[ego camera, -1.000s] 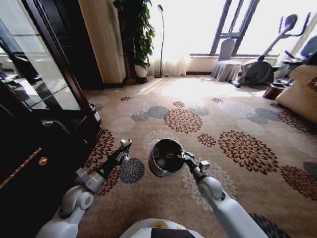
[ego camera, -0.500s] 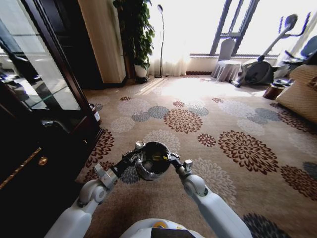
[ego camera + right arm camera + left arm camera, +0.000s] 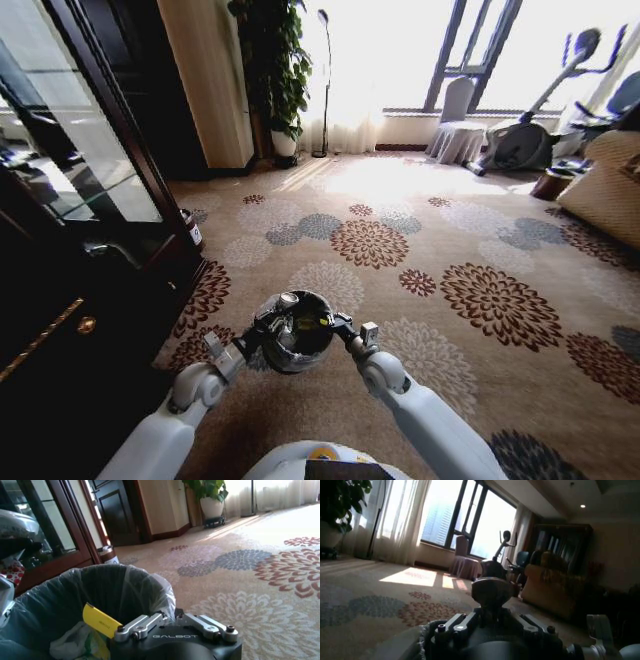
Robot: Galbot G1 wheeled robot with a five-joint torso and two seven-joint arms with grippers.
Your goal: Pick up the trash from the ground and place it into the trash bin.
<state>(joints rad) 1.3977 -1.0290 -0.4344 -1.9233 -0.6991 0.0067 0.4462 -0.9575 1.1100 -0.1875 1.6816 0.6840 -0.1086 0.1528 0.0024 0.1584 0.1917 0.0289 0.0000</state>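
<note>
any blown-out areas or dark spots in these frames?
Head view: windows blown out, sun glare on carpet, cabinet side very dark. Left wrist view: backlit by window, left gripper a dim silhouette. Right wrist view: evenly lit, trash bin liner clear.

arms: both raised forward | left end effector and right end effector converge (close together)

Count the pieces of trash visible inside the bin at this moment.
3: a yellow piece, a white plastic bag and a green piece, all low inside the trash bin held by the right gripper. More may lie hidden beneath.
</note>
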